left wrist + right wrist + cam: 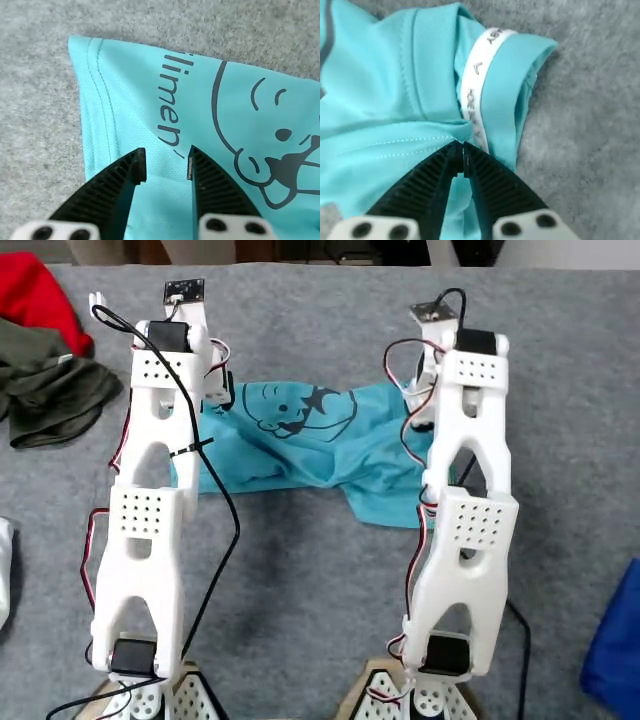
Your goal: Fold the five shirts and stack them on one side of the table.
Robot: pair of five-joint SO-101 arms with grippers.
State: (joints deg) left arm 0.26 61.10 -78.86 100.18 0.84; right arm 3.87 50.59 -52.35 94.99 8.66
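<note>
Black ribbed fingers (122, 182) of the left gripper (166, 165) stand apart, tips poised over the teal shirt (200, 100) just inside its stitched hem (102, 115), with nothing between them. The right gripper (461, 152) has its fingers closed together, and the cloth gathers toward the tips, so it looks pinched on a fold of the shirt beside the neck opening. Around both, the shirt lies spread but rumpled across the middle of the grey felt table (300, 590), between the two arms, one lower corner trailing toward the arm bases. It looks a thin, smooth knit: light, limp and probably a little slippery, so it should drape and slide rather than hold a crease. The doubled hem and the neck band seem the firmest places to take hold, since a single layer may slip out. A white neck tape (477, 85) carries small lettering, and the front bears a dark cartoon face (270, 145) with a line of script (172, 95) beside it; both are print I leave unread. Farther out, a red garment (35, 295) and a dark olive one (50, 390) lie bunched at the far left corner, a blue one (615, 640) at the right edge.
</note>
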